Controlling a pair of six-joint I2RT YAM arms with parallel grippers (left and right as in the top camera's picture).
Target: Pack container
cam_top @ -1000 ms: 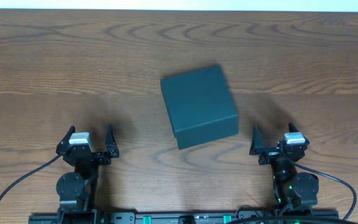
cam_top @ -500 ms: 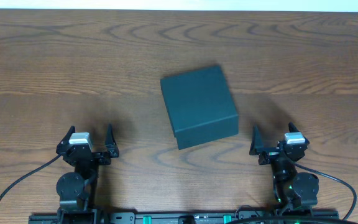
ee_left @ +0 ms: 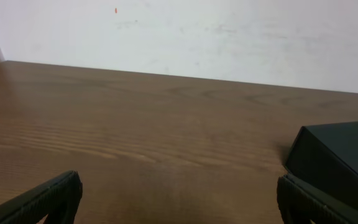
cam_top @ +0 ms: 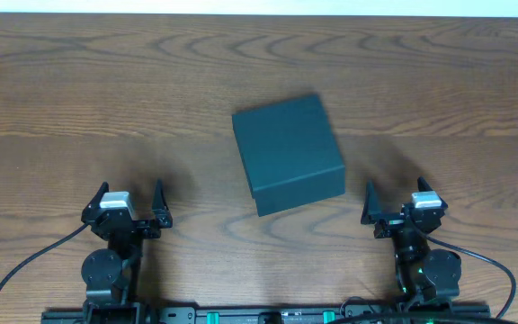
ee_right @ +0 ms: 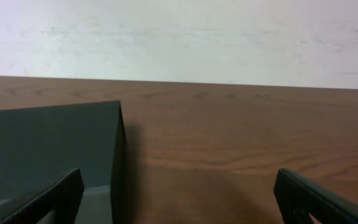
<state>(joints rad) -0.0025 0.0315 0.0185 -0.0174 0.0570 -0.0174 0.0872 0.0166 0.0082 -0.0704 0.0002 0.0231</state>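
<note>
The container (cam_top: 288,153), a dark teal-grey square box with its lid down, sits slightly turned in the middle of the wooden table. It shows at the right edge of the left wrist view (ee_left: 347,155) and on the left of the right wrist view (ee_right: 48,149). My left gripper (cam_top: 126,205) rests near the front left, open and empty, well left of the box. At the front right stands my right gripper (cam_top: 401,200), open too, with bare table between its fingers (ee_right: 303,199). Neither touches the container.
The brown wooden table (cam_top: 106,99) stretches on all sides of the box. A white wall (ee_left: 197,37) rises behind its far edge. Black cables (cam_top: 25,270) curve from both grippers outward and down to the front edge.
</note>
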